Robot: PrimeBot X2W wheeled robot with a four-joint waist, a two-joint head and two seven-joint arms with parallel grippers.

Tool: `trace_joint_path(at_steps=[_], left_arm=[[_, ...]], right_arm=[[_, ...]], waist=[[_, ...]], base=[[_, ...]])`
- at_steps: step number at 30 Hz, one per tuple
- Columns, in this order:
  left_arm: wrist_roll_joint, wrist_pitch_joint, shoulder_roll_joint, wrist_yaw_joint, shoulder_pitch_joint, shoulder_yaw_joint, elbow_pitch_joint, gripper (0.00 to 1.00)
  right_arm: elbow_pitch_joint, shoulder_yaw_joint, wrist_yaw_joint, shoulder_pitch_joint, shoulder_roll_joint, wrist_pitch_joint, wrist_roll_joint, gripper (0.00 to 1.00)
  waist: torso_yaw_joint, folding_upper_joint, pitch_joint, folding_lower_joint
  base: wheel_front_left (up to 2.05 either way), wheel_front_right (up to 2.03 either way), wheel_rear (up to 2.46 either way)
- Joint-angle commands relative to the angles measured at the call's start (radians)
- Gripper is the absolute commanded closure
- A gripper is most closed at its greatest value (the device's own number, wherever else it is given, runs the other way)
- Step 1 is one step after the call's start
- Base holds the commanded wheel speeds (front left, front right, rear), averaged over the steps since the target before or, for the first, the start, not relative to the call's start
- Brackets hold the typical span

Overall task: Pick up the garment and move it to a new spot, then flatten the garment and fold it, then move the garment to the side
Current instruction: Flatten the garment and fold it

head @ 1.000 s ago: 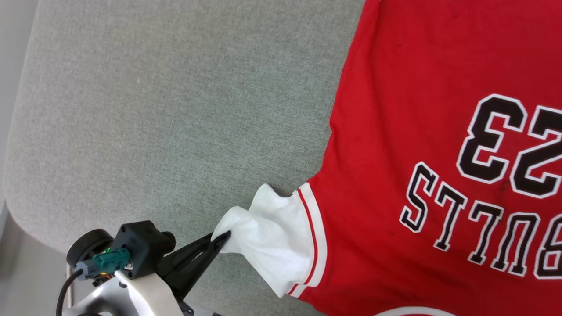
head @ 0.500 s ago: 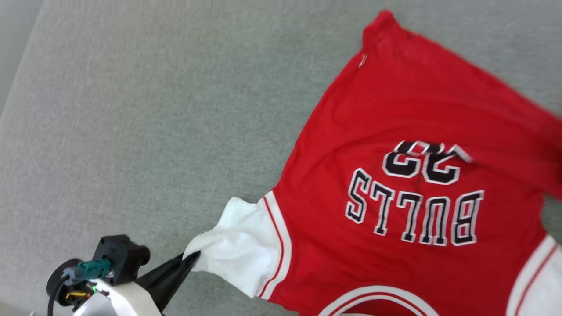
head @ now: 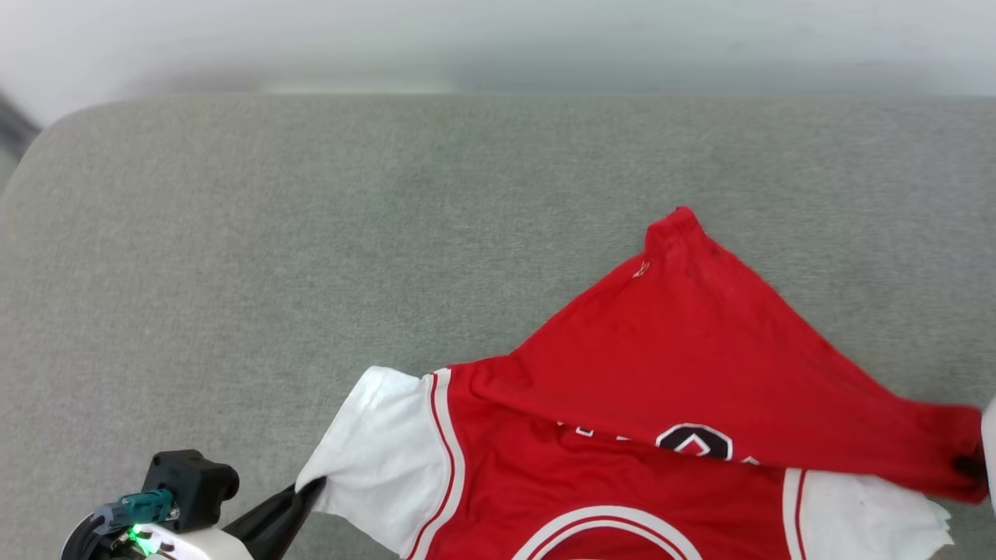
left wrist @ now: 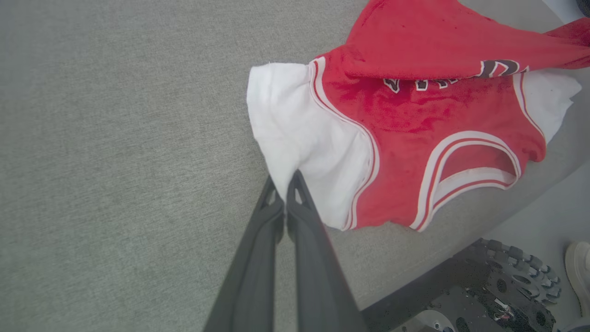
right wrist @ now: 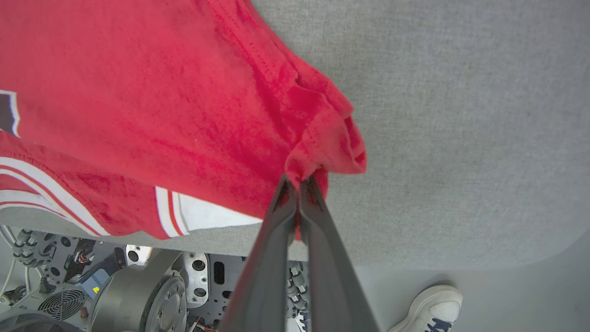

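So the big change in the last second: the garment (head: 700,350) was lying mostly open with the whole number and lettering showing, and now a red flap is draping across it, so I'm only seeing a sliver of black print peeking out under the fold. My head has been tilting too, so part of the shift in the view is just the camera, but the flap itself is new. My right claw (right wrist: 298,182) is clamped tight on a bunched red hem corner (right wrist: 322,152) and is dragging it over toward the right sleeve (head: 864,513). My left claw (left wrist: 282,177) is pinched fully closed on the edge of the white left sleeve (left wrist: 295,124), holding that side up near the front edge of the grey worktop (head: 233,272). The garment is sitting at the near right part of the worktop, collar (left wrist: 470,161) toward me. I'm reading this as the fold getting started, but it's going lopsided: the other hem corner (head: 677,225) is sticking out at the far side as a peak, so the flap is running diagonally instead of square. I'm guessing that corner needs bringing across before this counts as a clean fold, and the sleeve I'm holding is looking a bit rumpled as well. There's someone's shoe (right wrist: 428,304) on the floor near my base, well clear of the cloth.
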Motion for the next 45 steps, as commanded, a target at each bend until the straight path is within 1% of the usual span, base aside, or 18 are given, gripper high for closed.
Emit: trace_joint_path(at_steps=[1,6,9,15,16,17,21,25,29,32,36,38,45], left_arm=[[0.0,-0.011,-0.006,0.01,0.011,0.007,0.004,1.0],[0.005,-0.029,-0.028,0.022,0.016,-0.001,0.015,1.0],[0.008,-0.032,-0.043,0.021,0.018,-0.017,0.021,1.0],[0.013,-0.025,-0.049,0.016,0.003,-0.029,0.022,1.0],[0.012,-0.023,-0.049,0.016,0.002,-0.031,0.021,1.0],[0.012,-0.021,-0.049,0.016,0.0,-0.031,0.02,1.0],[0.016,-0.018,-0.044,0.019,-0.001,-0.033,0.011,1.0],[0.026,-0.019,-0.043,0.009,-0.012,-0.041,-0.005,1.0],[0.04,-0.018,-0.048,0.012,-0.03,-0.048,-0.015,1.0],[0.05,-0.019,-0.053,0.002,-0.048,-0.059,-0.024,1.0],[0.069,-0.02,-0.064,-0.015,-0.085,-0.072,-0.032,1.0],[0.084,-0.015,-0.073,-0.023,-0.112,-0.085,-0.033,1.0],[0.12,-0.022,-0.126,-0.058,-0.189,-0.138,-0.018,1.0]], right_arm=[[-0.026,-0.013,0.0,0.053,0.015,-0.013,0.01,1.0],[-0.099,-0.073,0.0,0.203,0.084,-0.052,0.028,1.0],[-0.103,-0.087,0.0,0.287,0.12,-0.076,0.022,1.0],[-0.081,-0.074,0.0,0.329,0.133,-0.1,0.024,1.0],[-0.083,-0.062,0.0,0.327,0.126,-0.111,0.03,0.66],[-0.08,-0.059,0.0,0.322,0.12,-0.117,0.032,0.0],[-0.105,-0.025,0.0,0.278,0.074,-0.122,0.059,0.0],[-0.163,-0.016,0.0,0.202,0.032,-0.128,0.088,0.0],[-0.215,0.007,0.0,0.088,0.019,-0.108,0.11,0.0],[-0.217,0.042,0.0,-0.004,0.024,-0.088,0.094,0.0],[-0.153,0.092,0.0,-0.114,0.045,-0.063,0.047,0.0],[-0.102,0.095,0.0,-0.166,0.059,-0.051,0.023,0.0],[0.079,0.115,0.0,-0.289,0.021,-0.059,-0.069,0.0]], waist=[[-0.031,0.0,-0.034,0.0004],[-0.041,0.0,-0.05,0.0004],[-0.045,0.0,-0.062,0.0004],[-0.044,0.0,-0.073,0.0004],[-0.044,0.0,-0.076,0.0004],[-0.044,0.0,-0.078,0.0004],[-0.038,0.0,-0.078,0.0004],[-0.012,0.0,-0.057,0.0004],[0.029,0.0,-0.018,0.0004],[0.066,0.0,0.02,0.0004],[0.118,0.0,0.07,0.0004],[0.153,0.0,0.098,0.0004],[0.255,0.0,0.171,0.0004]], base=[[0.0,0.0,0.0],[0.0,0.0,0.0],[0.0,0.0,0.0],[0.0,0.0,0.0],[0.0,0.0,0.0],[0.0,0.0,0.0],[0.0,0.0,0.0],[0.0,0.0,0.0],[0.0,0.0,0.0],[0.0,0.0,0.0],[0.0,0.0,0.0],[0.0,0.0,0.0],[0.0,0.0,0.0]])
